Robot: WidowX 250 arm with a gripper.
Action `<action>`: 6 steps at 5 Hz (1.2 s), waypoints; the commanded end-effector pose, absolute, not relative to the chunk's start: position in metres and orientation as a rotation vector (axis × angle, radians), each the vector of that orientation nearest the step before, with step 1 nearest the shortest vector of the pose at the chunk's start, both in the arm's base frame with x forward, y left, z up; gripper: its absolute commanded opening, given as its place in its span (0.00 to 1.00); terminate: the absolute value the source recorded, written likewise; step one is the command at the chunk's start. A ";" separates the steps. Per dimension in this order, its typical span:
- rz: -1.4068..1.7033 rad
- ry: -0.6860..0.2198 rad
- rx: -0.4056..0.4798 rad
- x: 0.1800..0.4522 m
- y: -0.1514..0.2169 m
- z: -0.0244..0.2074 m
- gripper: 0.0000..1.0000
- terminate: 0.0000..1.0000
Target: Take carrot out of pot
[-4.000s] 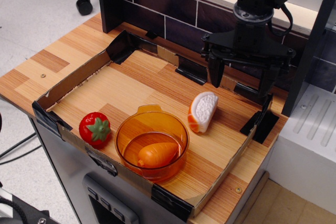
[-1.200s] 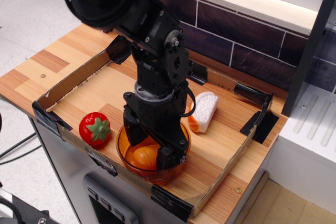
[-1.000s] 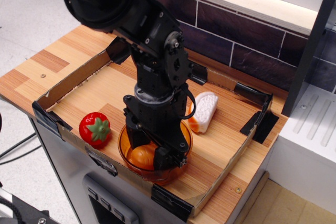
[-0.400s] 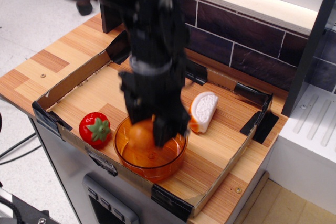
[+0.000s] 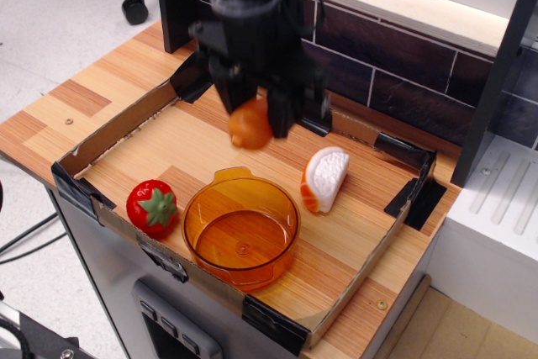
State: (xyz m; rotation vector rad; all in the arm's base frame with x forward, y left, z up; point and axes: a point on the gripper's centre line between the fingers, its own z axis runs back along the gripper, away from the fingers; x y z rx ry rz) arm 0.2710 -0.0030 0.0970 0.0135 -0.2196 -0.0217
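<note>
Carrot (image 5: pixel 250 126) now out of the pot (image 5: pixel 243 234), held aloft between the jaws of the gripper (image 5: pixel 253 120), above and behind the pot's rim. Earlier it lay inside the pot. Arm risen from its low reach; pot now empty.

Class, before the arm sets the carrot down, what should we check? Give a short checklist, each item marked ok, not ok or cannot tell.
1. Carrot held in the hand: ok.
2. Carrot lifted clear of the pot: ok.
3. Pot holds nothing: ok.
4. Pot upright on the tray floor: ok.
5. Strawberry and orange-and-white wedge apart from the pot: ok.
6. Grip firm enough to hold: cannot tell.
</note>
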 end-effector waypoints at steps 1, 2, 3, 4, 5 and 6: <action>0.084 -0.248 0.122 0.310 0.035 0.075 0.00 0.00; 0.134 -0.236 0.151 0.322 0.051 0.060 0.00 0.00; 0.182 -0.213 0.175 0.337 0.068 0.047 0.00 0.00; 0.218 -0.212 0.204 0.344 0.079 0.036 0.00 0.00; 0.232 -0.207 0.225 0.345 0.081 0.029 0.00 0.00; 0.234 -0.150 0.225 0.341 0.084 0.022 1.00 0.00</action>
